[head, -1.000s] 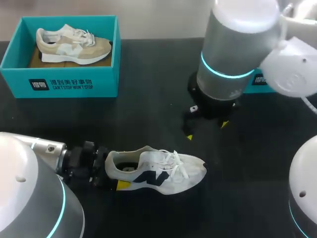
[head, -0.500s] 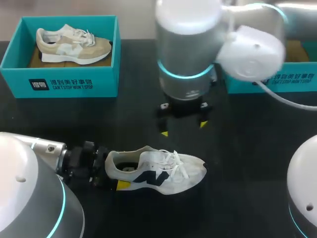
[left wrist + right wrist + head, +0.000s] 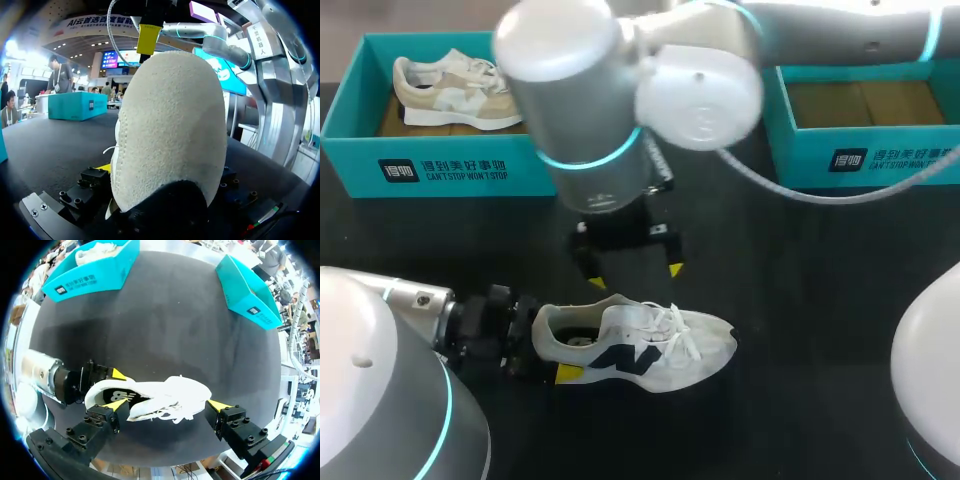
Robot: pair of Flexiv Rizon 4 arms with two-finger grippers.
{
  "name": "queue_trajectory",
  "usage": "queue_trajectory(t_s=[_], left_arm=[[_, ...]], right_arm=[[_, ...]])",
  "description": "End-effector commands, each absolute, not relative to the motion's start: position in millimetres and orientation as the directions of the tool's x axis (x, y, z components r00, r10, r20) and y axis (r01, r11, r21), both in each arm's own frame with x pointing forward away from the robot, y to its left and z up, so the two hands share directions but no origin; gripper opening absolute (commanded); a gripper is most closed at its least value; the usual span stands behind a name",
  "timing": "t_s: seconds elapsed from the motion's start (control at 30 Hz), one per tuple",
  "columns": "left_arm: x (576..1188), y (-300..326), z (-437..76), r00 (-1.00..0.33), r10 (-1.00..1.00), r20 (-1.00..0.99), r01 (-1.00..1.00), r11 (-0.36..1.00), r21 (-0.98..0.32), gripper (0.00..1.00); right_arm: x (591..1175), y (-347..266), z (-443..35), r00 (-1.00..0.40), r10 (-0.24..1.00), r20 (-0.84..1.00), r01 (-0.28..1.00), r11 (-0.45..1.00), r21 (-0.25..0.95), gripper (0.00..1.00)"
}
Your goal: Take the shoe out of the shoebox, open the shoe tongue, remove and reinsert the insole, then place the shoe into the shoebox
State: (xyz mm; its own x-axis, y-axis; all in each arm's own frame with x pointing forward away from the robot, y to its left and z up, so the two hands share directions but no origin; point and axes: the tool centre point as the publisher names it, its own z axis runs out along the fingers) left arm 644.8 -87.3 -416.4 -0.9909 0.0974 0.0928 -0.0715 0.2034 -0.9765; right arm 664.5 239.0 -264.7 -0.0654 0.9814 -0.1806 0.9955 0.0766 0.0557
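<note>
Two arms over table [image 3: 800,300]: right arm [image 3: 620,90] extends past middle, left arm [image 3: 380,380] low at near edge. Empty box [image 3: 860,160] far right. Out on table: shoe [image 3: 640,345], on sole, heel toward our left arm, toe rightward. Heel clamped by left gripper [image 3: 546,345]. Above shoe, right gripper [image 3: 636,276] wide, empty, fingers spread along its length. We judge tongue [image 3: 630,312] next: right arm nearer, tongue under it.
</note>
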Motion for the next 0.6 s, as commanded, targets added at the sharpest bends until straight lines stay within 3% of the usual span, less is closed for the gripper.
queue_trajectory(t_s=[0.03,0.6], left_arm=[[646,-89,-419,-0.991,0.096,0.092,-0.071,0.204,-0.976,0.0],[646,-89,-419,-0.991,0.096,0.092,-0.071,0.204,-0.976,0.0]], right_arm=[[655,267,-275,-0.014,0.926,-0.376,0.996,0.047,0.081,1.0],[637,276,-296,0.065,0.91,-0.409,0.989,-0.005,0.146,1.0]])
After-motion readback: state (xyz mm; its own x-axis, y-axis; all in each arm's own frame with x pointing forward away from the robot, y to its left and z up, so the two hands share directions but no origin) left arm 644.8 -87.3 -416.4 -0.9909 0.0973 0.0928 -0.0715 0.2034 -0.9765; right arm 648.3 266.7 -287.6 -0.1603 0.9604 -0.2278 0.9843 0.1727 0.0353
